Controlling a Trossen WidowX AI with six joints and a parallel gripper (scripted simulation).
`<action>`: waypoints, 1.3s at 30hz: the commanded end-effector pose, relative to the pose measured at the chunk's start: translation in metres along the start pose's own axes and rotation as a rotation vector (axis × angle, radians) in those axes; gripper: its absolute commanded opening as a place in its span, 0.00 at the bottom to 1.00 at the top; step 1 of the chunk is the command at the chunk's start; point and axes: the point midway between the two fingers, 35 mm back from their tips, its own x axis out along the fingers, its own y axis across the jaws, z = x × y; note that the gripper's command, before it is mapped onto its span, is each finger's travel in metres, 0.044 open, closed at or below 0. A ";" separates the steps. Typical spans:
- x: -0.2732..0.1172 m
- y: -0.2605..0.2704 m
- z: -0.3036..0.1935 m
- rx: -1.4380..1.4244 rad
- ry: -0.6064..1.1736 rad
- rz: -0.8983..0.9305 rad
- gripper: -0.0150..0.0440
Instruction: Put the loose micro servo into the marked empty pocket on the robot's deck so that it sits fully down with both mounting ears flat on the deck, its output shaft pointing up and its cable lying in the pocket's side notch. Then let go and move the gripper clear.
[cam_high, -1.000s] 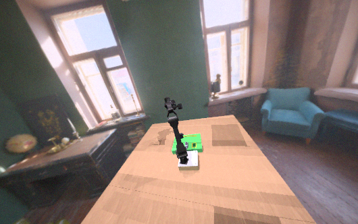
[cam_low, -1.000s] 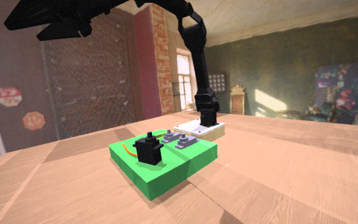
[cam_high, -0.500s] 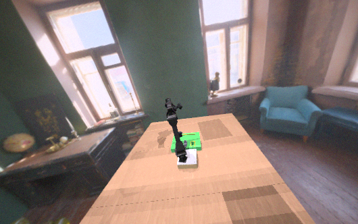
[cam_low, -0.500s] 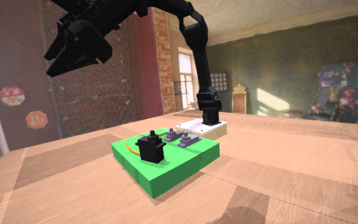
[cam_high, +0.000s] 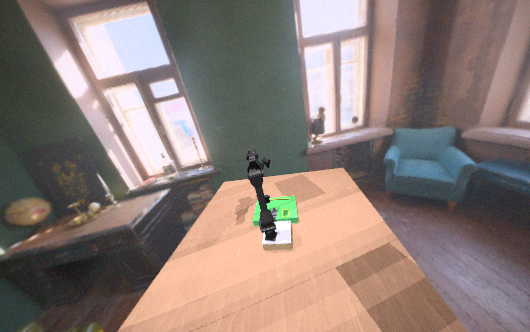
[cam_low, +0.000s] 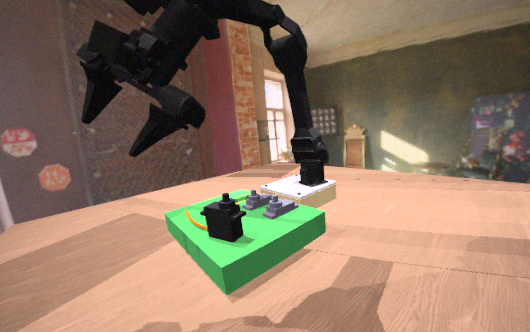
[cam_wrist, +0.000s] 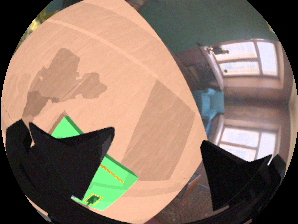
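Tabletop (cam_high: 300, 280) (cam_low: 425, 220) (cam_wrist: 125, 65): three servos (cam_low: 224, 221); one gripper (cam_low: 109, 139) (cam_wrist: 160, 139).

Wrist view: left-hand dark finger (cam_wrist: 75, 160) covers part of the green deck (cam_wrist: 127, 179); servo not discernible there. Exterior view: upper arm (cam_low: 250, 11) cut off by top edge; marked pocket's interior (cam_high: 285, 213) too small to read in top view.

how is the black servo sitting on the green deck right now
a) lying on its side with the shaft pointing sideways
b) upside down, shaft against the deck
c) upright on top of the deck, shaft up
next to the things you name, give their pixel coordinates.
c, the black servo (cam_low: 225, 222) stands on the green deck (cam_low: 280, 235) with its shaft on top and its mounting ears well above the surface.
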 end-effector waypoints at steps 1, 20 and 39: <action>0.005 0.012 -0.011 -0.114 0.025 0.061 1.00; 0.012 0.064 -0.060 -0.672 0.045 0.389 1.00; 0.001 0.109 -0.102 -1.109 -0.096 0.715 1.00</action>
